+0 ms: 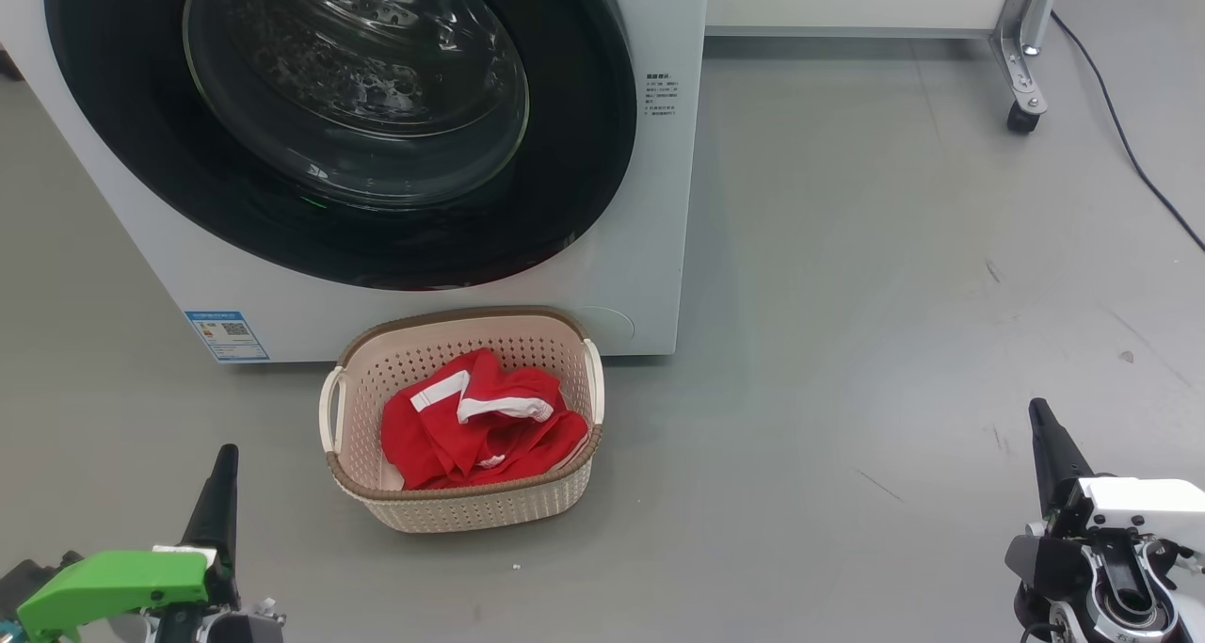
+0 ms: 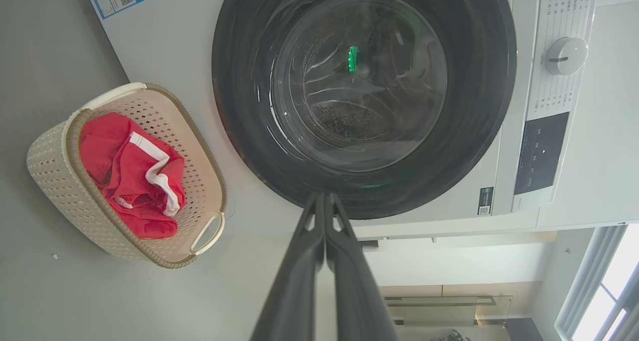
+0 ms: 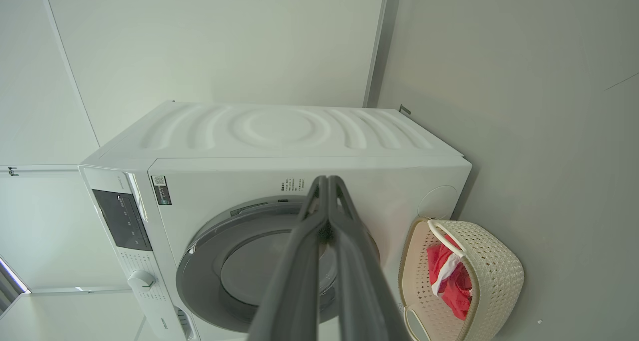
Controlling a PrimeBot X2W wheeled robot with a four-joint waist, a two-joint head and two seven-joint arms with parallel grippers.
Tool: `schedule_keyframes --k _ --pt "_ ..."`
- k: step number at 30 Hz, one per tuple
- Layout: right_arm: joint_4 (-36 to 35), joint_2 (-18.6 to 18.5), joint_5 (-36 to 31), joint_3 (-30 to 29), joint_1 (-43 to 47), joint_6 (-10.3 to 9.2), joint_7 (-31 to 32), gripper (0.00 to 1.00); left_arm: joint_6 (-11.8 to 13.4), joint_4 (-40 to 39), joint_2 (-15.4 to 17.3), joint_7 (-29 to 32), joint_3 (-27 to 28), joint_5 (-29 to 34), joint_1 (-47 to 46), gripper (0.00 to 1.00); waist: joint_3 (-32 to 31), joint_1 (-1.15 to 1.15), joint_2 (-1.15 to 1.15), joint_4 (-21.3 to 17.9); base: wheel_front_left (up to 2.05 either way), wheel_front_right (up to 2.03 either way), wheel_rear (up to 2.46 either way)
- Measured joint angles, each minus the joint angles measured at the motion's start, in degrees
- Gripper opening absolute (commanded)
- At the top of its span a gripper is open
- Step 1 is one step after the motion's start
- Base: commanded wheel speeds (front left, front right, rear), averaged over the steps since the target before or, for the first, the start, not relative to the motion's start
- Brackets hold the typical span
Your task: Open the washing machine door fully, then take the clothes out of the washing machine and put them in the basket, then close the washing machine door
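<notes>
Because the washing machine [image 1: 659, 200] takes up the upper left of the head view, whatever I do next lies forward of both arms and to the left of the right one. Its door [image 1: 348, 97] looks seated flat against the white front, and the right wrist view shows the dark rim lying flush, so I judge it closed, though I can't see a latch to confirm it. The basket [image 1: 471, 516] stands on the floor just in front of the machine, below the door's lower edge, its long side running across my view. The clothes [image 1: 471, 431] are heaped inside it, red with white bands, below the rim. My left gripper [image 1: 226, 455] sits near the basket's left side with its fingers pressed together on nothing. My right gripper [image 1: 1038, 408] is well off to the right, also pinched together and empty. If the door needs a final push, I'd judge the left arm nearer
</notes>
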Motion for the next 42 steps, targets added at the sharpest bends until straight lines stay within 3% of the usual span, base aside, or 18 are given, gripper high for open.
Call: schedule_keyframes --k 42 --pt "0.3 0.2 0.0 -0.3 0.0 0.08 0.5 0.00 0.0 0.0 -0.2 0.3 0.3 0.0 -0.1 0.00 0.0 0.00 0.00 0.0 0.00 0.00 0.00"
